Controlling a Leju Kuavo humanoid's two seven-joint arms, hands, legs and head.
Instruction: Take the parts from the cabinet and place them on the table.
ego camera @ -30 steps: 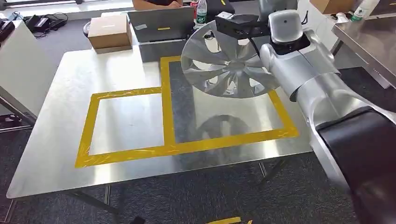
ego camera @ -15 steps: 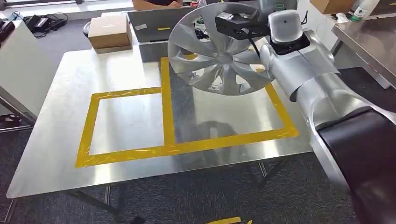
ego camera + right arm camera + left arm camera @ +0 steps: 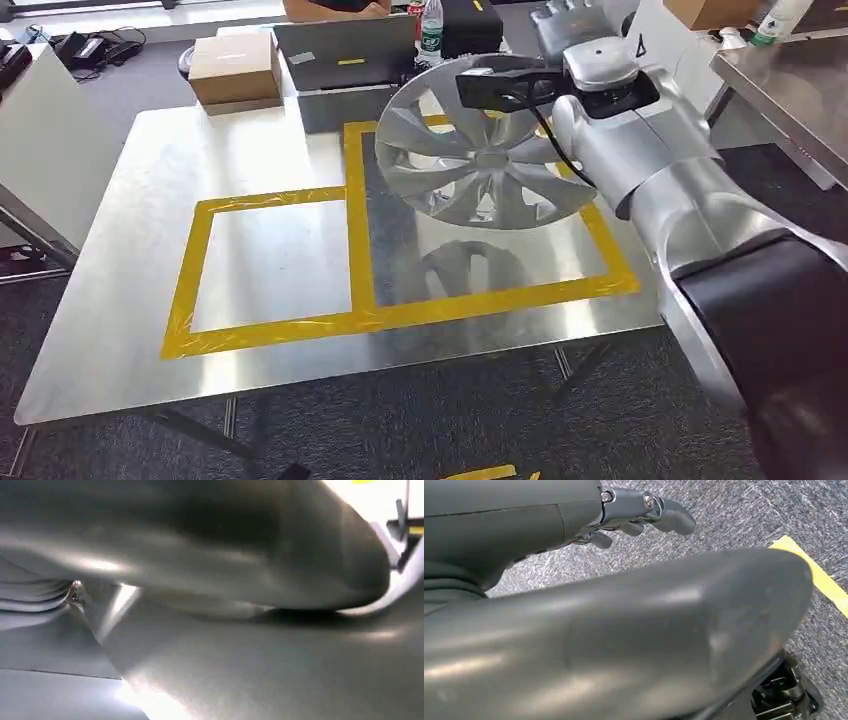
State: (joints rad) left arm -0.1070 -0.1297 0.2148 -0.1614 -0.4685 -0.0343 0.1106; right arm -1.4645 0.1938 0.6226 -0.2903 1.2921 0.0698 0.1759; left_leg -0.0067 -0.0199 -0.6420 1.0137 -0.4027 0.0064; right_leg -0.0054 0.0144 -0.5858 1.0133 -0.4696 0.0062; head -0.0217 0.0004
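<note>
The left hand (image 3: 644, 515) hangs above grey carpet, fingers loosely curled around nothing. On the steel table (image 3: 110, 330), yellow tape (image 3: 350, 235) marks two rectangles, the right one reaching toward the far edge. Above that right rectangle the silver wheel cover (image 3: 480, 160) is held off the tabletop, tilted, its reflection on the steel below. The right hand (image 3: 570, 25) holds it at its far right rim. Past the far edge stand a cardboard box (image 3: 235, 65) and a bottle (image 3: 431, 25)
</note>
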